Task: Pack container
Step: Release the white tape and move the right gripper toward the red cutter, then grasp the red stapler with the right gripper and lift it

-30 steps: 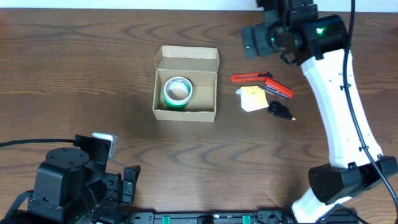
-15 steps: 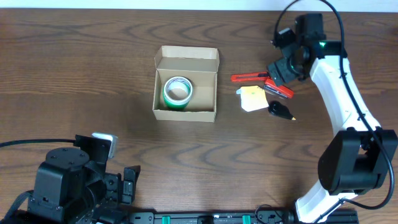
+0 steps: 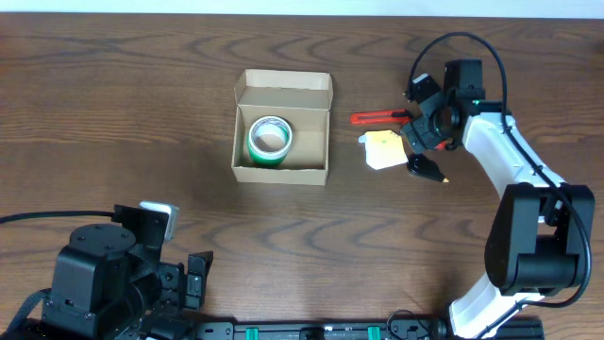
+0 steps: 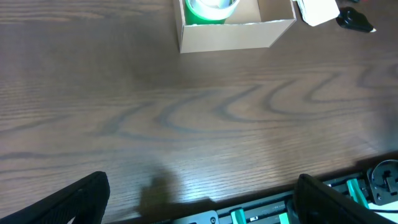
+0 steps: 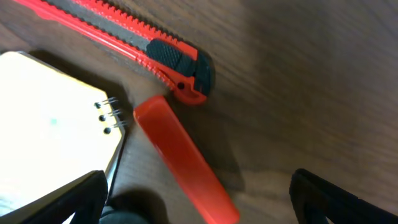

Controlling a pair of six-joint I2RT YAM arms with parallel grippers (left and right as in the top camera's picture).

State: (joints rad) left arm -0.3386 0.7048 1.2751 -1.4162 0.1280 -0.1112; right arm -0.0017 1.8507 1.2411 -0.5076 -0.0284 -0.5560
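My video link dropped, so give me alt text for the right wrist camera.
Close up, a red box cutter with a black slider lies diagonally across the top of the view on a dark wooden table. Below it lies a plain red bar, and a pale yellow pad fills the left side.

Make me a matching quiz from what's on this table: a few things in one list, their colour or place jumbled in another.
Things:
1. cardboard box
2. tape roll
3. utility knife
4. notepad

Descriptions:
A. pale yellow, lying right of the box
B. red, on the bare table
C. green, inside the box
D. brown, lid flap open

Pairs: 1-D, 2-C, 3-B, 4-A
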